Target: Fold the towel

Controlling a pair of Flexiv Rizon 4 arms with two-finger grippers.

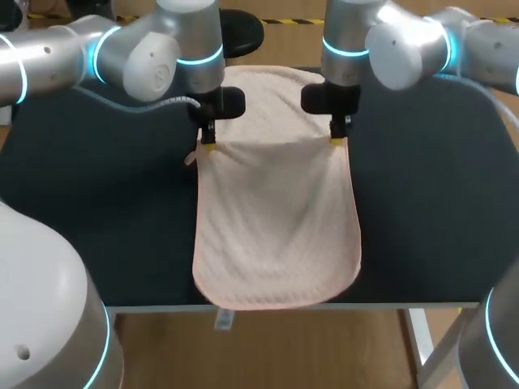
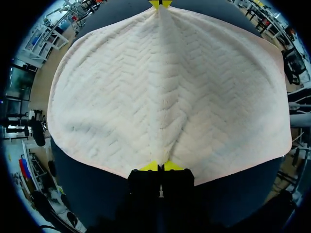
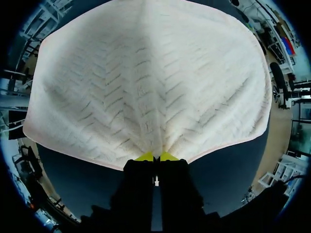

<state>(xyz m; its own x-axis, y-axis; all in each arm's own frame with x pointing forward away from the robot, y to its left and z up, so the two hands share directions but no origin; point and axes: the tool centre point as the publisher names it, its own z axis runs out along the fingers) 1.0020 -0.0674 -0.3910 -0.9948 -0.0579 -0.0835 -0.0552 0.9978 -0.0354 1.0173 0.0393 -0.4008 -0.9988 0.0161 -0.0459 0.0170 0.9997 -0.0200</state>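
In the head view the left arm [image 1: 49,57] and right arm [image 1: 478,40] run off the upper corners, their wrists hiding parts of the far end of the towel [image 1: 276,219]. In each wrist view black housing covers all but the yellow tips of the left gripper [image 2: 160,166] and right gripper [image 3: 156,156]

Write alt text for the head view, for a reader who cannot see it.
A cream towel lies on a dark table, its side edges pinched by the left gripper and right gripper. Its near end reaches the table's front edge.
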